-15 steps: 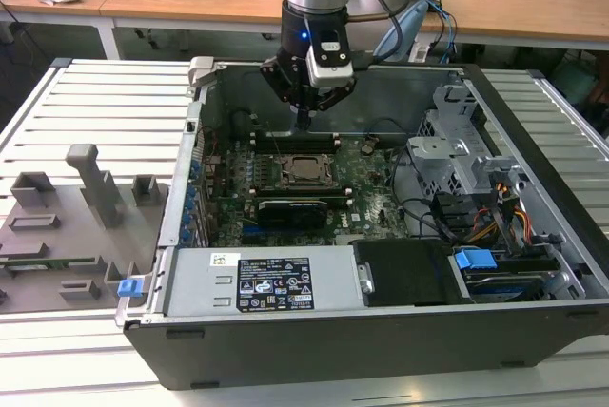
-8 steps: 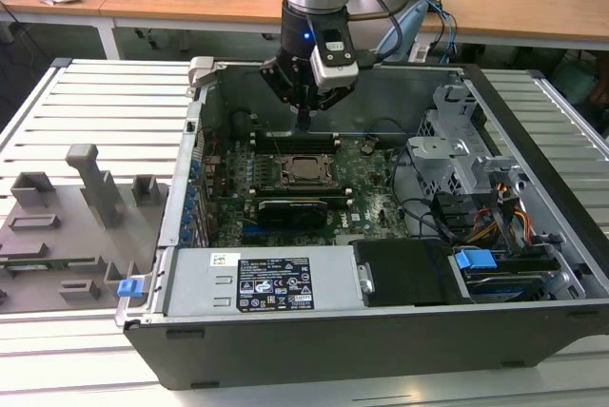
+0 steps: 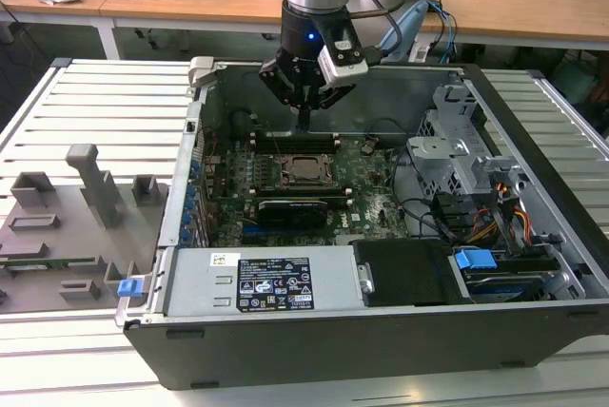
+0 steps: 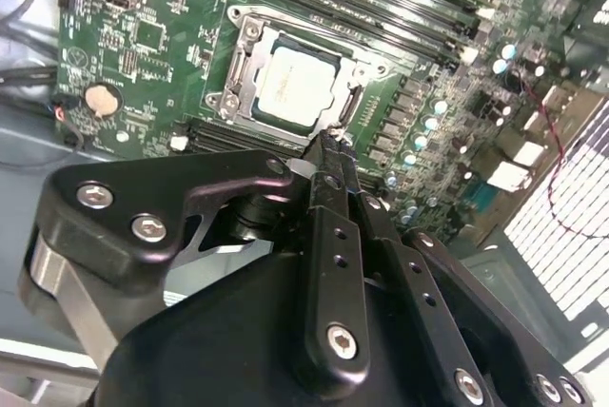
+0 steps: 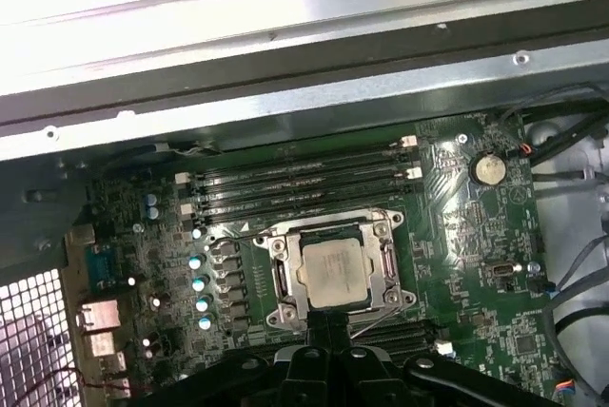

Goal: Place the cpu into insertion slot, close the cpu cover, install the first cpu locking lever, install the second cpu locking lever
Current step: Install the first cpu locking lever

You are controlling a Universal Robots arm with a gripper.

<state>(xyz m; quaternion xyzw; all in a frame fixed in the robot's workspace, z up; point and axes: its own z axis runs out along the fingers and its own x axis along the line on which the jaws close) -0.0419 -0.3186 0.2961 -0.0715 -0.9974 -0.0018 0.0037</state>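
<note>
**Tool.** Gripper (image 3: 304, 118), on the arm's black wrist, pointing down into the open computer case (image 3: 333, 336). Its fingers are pressed together to a single narrow tip and hold nothing. In the second wrist view the tip (image 4: 328, 145) sits at the socket's edge, just beside the chip's corner. Whether it touches metal there cannot be told.

**Step in hand (judged).** Lever work. The chip is already seated and the cover lies down over it, so the placing and closing steps look done. A thin wire lever (image 5: 376, 323) runs out from the socket near the fingertips. Whether it is hooked cannot be told. Latching it calls for a steady push with the closed tip, down and sideways, without sliding onto the chip face.

**Task item.** Cpu (image 5: 333, 272), a small flat square with a pale silver-grey face, lying level in the insertion slot (image 5: 283, 279), whose black wall shows at the chip's side.

**Cover.** Cpu cover (image 5: 333, 230), a thin grey metal frame flat around the chip, which shows through its window.

**Surroundings.**
- Green board (image 3: 371, 188) carries the socket.
- Long black memory slots (image 5: 304, 184) lie just beside the socket.
- A coin battery (image 5: 488, 168) sits well apart.
- The case rests on a slatted table (image 3: 105, 103).
- Grey fixtures (image 3: 86, 188) stand at the exterior view's left.
</note>
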